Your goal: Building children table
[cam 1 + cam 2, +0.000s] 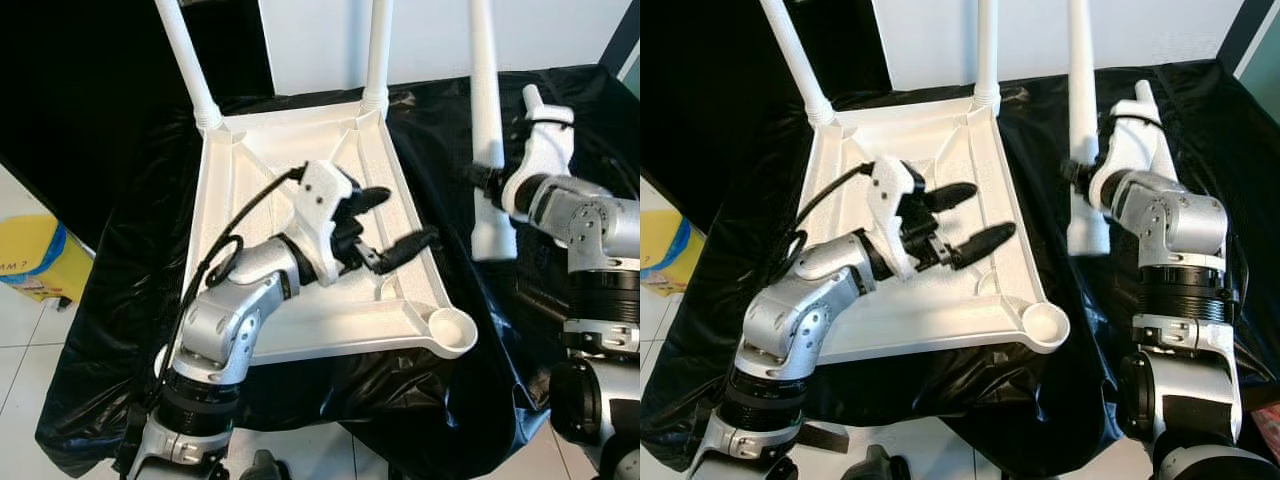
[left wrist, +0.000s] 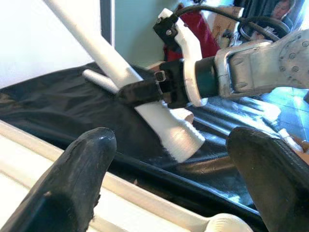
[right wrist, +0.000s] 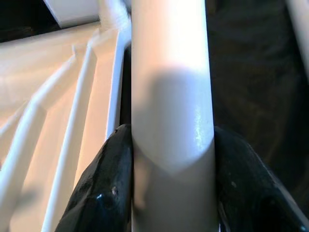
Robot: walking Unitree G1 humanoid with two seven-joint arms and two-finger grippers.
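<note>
The white children's table top (image 1: 262, 310) lies upside down on a black cloth (image 1: 130, 200). Two white legs (image 1: 190, 60) (image 1: 378, 50) stand in its far corner sockets. The round socket (image 1: 450, 331) at the near right corner holds nothing. My left gripper (image 1: 400, 220) hovers open over the underside, its fingers (image 2: 72, 183) apart with nothing between them. My right gripper (image 3: 174, 188) is shut on a third white leg (image 1: 487, 100), held at a slant to the right of the top, with its lower end (image 1: 492, 238) near the cloth.
A yellow container (image 1: 30, 260) stands on the tiled floor at the left. The black cloth hangs over the worktable's front edge (image 1: 400, 420). Another white rod (image 2: 99, 79) lies on the cloth beyond the held leg. A person (image 2: 280, 12) sits in the background.
</note>
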